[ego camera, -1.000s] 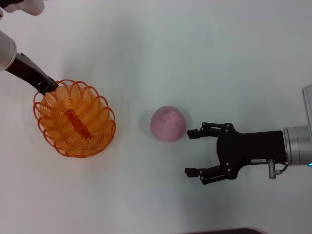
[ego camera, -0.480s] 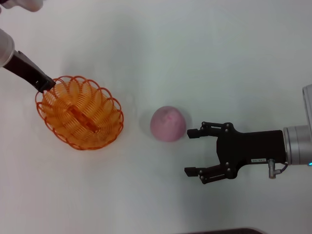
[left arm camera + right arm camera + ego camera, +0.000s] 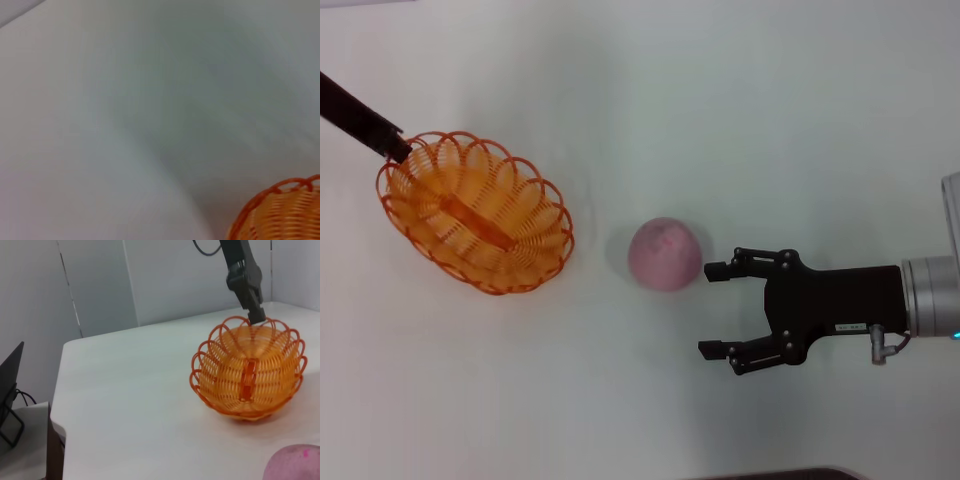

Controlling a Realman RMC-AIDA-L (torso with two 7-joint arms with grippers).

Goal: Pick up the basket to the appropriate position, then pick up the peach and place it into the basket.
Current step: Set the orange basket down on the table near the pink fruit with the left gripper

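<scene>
The left tool [image 3: 395,148] sits at the far left of the head view, its dark fingers closed on the looped rim of the basket [image 3: 475,212] at the basket's far left edge. The basket hangs tilted from that grip, its open mouth turned up and toward the robot's right, the solid orange strip along its base showing through the wires. In the right wrist view the same tool [image 3: 256,314] comes down from above and pinches the top loop of the basket [image 3: 247,371]; whether the basket's underside touches the white counter [image 3: 125,405] or hangs just above it cannot be told. The left wrist view shows only a piece of the basket's rim [image 3: 280,212] in one corner, with blurred counter behind it.

The peach [image 3: 665,254] rests on the counter [image 3: 740,110] to the right of the basket, apart from it, and well apart from the left tool. It is pale pink with a darker blotch on top. A bit of it [image 3: 292,465] also shows at the edge of the right wrist view.

The right tool [image 3: 717,311] lies further right, low over the counter, its fingers spread wide and holding nothing. The tip of its farther finger [image 3: 717,271] is just beside the peach's right side; whether they touch cannot be told. The nearer finger points at bare counter on the robot's side of the peach.
</scene>
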